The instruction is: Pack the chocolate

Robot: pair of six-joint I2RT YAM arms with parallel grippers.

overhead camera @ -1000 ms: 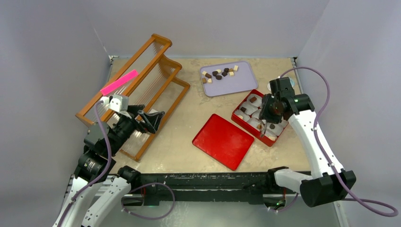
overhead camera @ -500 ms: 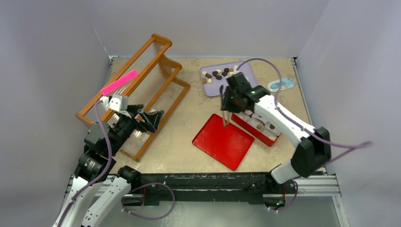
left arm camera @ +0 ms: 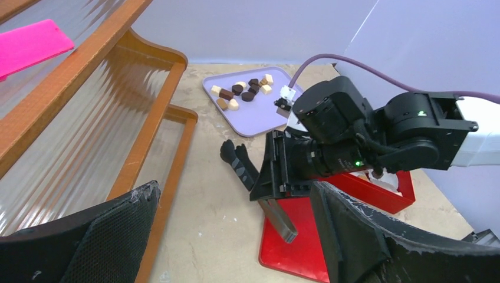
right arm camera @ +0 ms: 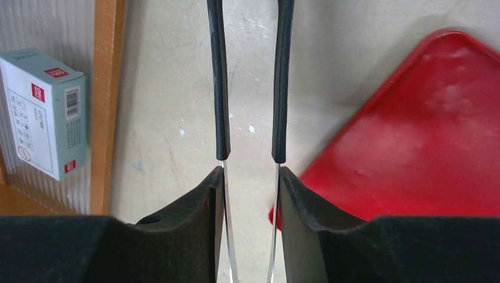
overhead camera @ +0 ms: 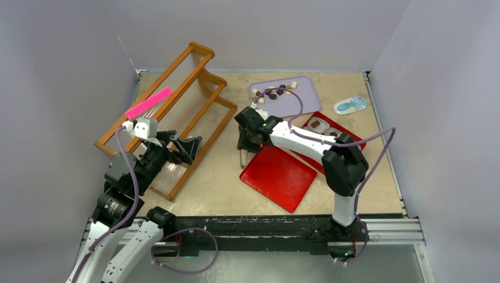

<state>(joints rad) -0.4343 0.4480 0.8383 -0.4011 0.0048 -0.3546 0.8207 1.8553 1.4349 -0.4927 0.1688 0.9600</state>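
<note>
Several chocolate pieces (overhead camera: 272,91), dark, brown and cream, lie on a purple tray (overhead camera: 301,105); they also show in the left wrist view (left arm camera: 243,93). A red box (overhead camera: 321,125) with white cups holds a few more pieces. My right gripper (overhead camera: 247,140) is shut on metal tweezers (right arm camera: 221,88) with black tips, which stand apart and empty. It hangs over the bare table at the left corner of the flat red lid (overhead camera: 280,177). My left gripper (overhead camera: 184,147) is open and empty over the wooden rack (overhead camera: 194,100).
A pink strip (overhead camera: 148,102) lies on the rack. A light blue carton (right arm camera: 44,112) stands by the rack's rail. A small blue-white packet (overhead camera: 350,105) lies at the back right. The right arm stretches across the red box.
My right gripper has swung left with the tweezers, from above the red box, over the lid, to the lid's left corner. The left arm has hardly moved.
</note>
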